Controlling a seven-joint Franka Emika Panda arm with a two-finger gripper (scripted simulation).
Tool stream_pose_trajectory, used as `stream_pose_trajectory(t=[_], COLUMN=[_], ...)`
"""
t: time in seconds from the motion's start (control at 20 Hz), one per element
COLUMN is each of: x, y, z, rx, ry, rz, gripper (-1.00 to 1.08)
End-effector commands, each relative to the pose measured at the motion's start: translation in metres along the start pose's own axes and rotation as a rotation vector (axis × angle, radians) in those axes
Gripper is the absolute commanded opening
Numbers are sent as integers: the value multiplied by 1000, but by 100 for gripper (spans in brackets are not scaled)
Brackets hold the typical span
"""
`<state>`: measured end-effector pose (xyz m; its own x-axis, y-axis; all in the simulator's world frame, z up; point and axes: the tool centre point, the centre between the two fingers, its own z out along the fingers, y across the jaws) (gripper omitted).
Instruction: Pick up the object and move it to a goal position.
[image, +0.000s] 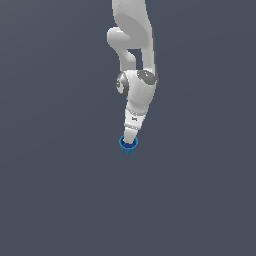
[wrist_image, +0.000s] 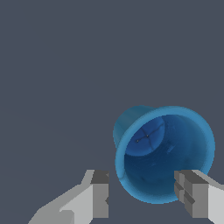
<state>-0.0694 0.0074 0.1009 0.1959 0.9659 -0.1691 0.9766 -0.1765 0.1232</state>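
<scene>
Pincer (wrist_image: 142, 192) spread wide, fingers (wrist_image: 99, 194) flanking the blue cup's (wrist_image: 164, 153) rim, one each side; contact unclear, not clenched on it.

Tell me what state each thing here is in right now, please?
Blue cup: upright, hollow top open, empty inside, not lifted as far as the views show.
Tool: open, one finger outside the cup's rim, the other over the rim on the right side; contact cannot be told.
Arm: pointing down at the cup.
</scene>
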Motion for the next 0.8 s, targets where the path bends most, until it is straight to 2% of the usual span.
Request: stream_pose_trajectory(t=[0.0, 0.35, 0.75], x=[2, 4, 4], y=[-5, -12, -12], z=[2, 5, 9], rx=[-5, -12, -12], ry=[-1, -2, -2], rz=[-64, -159, -163], gripper=[28, 28, 28])
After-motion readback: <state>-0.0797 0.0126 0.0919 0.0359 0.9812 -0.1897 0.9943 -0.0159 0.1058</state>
